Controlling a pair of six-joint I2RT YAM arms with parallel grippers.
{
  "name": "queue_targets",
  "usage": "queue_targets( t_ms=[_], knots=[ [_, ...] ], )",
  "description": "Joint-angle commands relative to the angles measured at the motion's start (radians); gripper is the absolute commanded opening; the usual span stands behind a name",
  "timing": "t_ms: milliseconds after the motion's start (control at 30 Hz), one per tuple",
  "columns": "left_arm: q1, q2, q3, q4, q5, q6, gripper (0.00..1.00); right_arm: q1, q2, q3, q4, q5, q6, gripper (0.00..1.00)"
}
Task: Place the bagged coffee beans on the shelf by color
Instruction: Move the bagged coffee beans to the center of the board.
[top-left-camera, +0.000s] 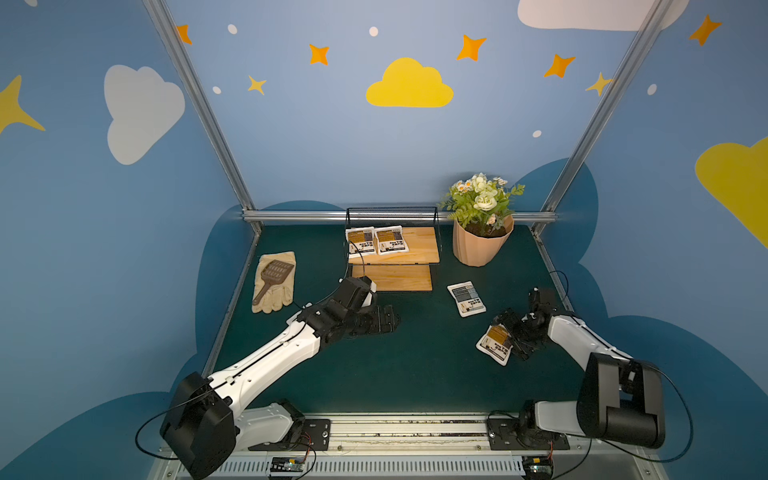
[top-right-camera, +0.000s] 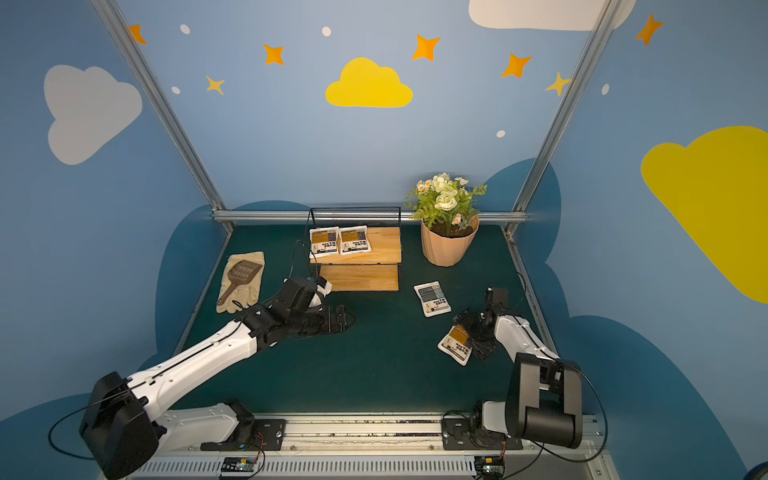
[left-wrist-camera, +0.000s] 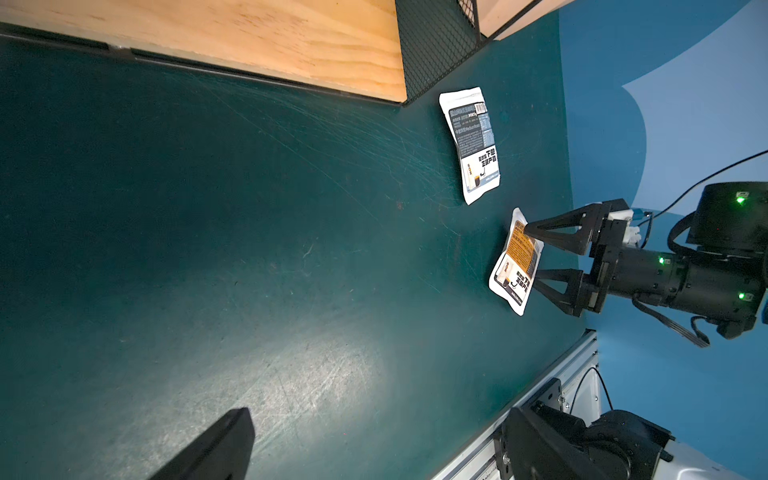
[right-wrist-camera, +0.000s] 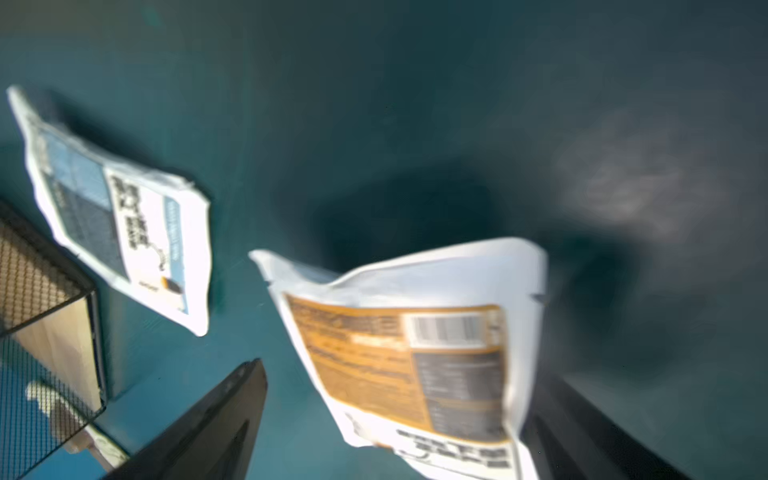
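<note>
The shelf (top-left-camera: 419, 245) stands at the back of the green table, its lower board (left-wrist-camera: 249, 33) empty. Two yellow-brown bagged coffee beans (top-left-camera: 360, 241) (top-left-camera: 390, 240) lie side by side on the left of its upper board. A grey-blue bag (top-left-camera: 466, 298) (left-wrist-camera: 471, 143) lies flat on the table to the right of the shelf. Another yellow-brown bag (top-left-camera: 494, 345) (right-wrist-camera: 395, 353) sits tilted between the wide-apart fingers of my right gripper (top-left-camera: 510, 337) (left-wrist-camera: 532, 255), which is open. My left gripper (top-left-camera: 388, 319) (left-wrist-camera: 380, 415) hovers open and empty over the table in front of the lower board.
A terracotta pot with flowers (top-left-camera: 482, 245) stands right of the shelf. A cream glove (top-left-camera: 280, 295) with a brown scoop (top-left-camera: 274, 272) on it lies at the far left. An aluminium rail (top-left-camera: 415, 428) borders the table's front edge.
</note>
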Motion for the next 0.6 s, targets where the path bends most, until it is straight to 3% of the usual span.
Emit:
queue_targets(
  t_ms=[0,567],
  knots=[
    [-0.002,-0.014,0.001,-0.004,-0.005,0.019,1.0,0.067,0.023,0.047,0.009,0.018,-0.024,0.98],
    [-0.001,-0.047,-0.026,-0.014,-0.025,0.019,1.0,0.438,0.224,0.165,0.027,0.132,-0.007,0.95]
  ],
)
